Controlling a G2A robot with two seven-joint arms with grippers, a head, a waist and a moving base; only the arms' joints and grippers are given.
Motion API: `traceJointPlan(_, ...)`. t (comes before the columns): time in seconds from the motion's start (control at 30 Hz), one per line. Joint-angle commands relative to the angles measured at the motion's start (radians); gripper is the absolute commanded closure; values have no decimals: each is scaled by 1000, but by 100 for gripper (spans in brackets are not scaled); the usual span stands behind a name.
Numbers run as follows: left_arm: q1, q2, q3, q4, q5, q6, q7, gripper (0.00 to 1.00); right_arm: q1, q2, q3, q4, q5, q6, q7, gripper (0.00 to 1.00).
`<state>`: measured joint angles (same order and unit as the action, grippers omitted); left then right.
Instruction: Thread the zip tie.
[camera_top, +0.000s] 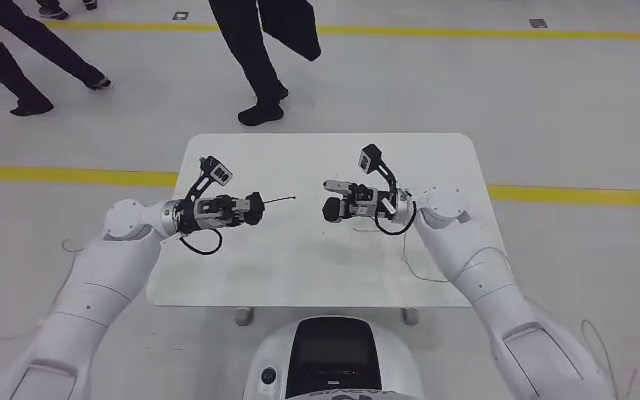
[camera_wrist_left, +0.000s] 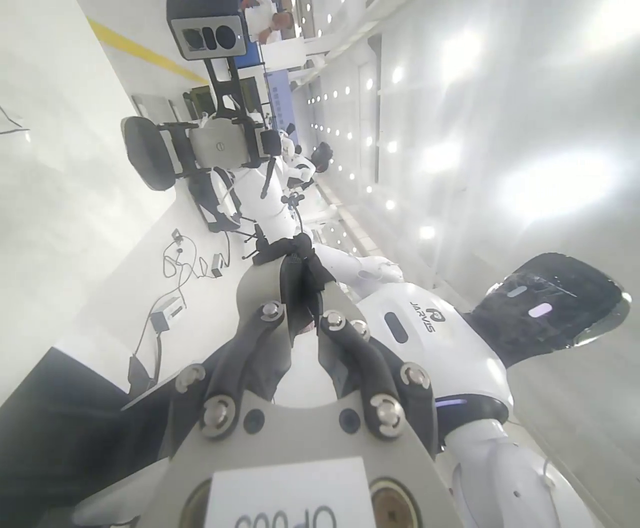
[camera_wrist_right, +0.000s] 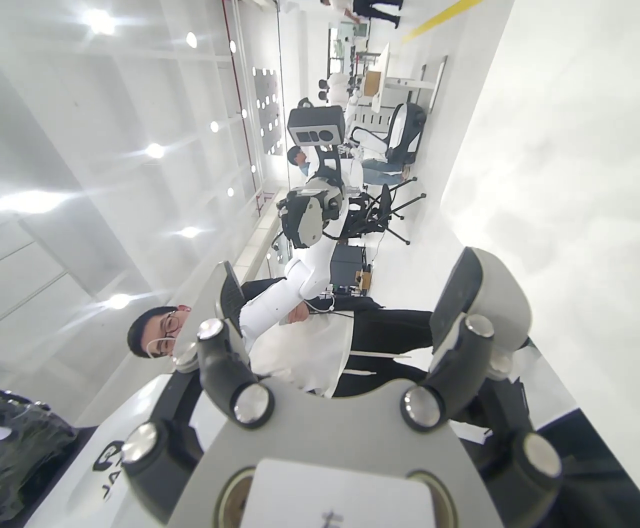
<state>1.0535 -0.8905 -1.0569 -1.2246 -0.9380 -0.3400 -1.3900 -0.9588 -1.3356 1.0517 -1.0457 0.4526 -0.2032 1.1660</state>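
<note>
A thin black zip tie (camera_top: 280, 200) sticks out level above the white table (camera_top: 330, 270), its free tip pointing at the other arm. My left gripper (camera_top: 255, 206) is shut on its near end, and in the left wrist view the fingers (camera_wrist_left: 295, 260) pinch a black piece. A short gap away, facing it, my right gripper (camera_top: 328, 198) stands open with nothing in it. The right wrist view shows its two fingers wide apart (camera_wrist_right: 350, 285), with the left gripper (camera_wrist_right: 306, 216) farther off in line with it. The right gripper (camera_wrist_left: 165, 150) also appears beyond the zip tie's end.
Both grippers hover over the middle of the table, which is bare beneath them. People's legs (camera_top: 262, 60) stand on the floor past the far edge. A yellow floor line (camera_top: 80, 176) runs behind the table.
</note>
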Motion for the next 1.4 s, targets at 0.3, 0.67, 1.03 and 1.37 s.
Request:
traceJointPlan(0.3, 21, -5, 13, -27, 19, 15, 29, 100, -22, -3, 1, -23, 74, -3, 0, 0)
traceJointPlan(0.67, 18, -19, 31, 2, -4, 0, 25, 100, -7, -9, -14, 10, 138, -25, 74, 53)
traceJointPlan(1.03, 18, -19, 31, 2, -4, 0, 25, 100, 15, -19, -50, 19, 148, -30, 83, 71)
traceJointPlan(1.37, 18, -19, 31, 2, -4, 0, 25, 100, 26, -26, -69, 16, 161, -38, 88, 78)
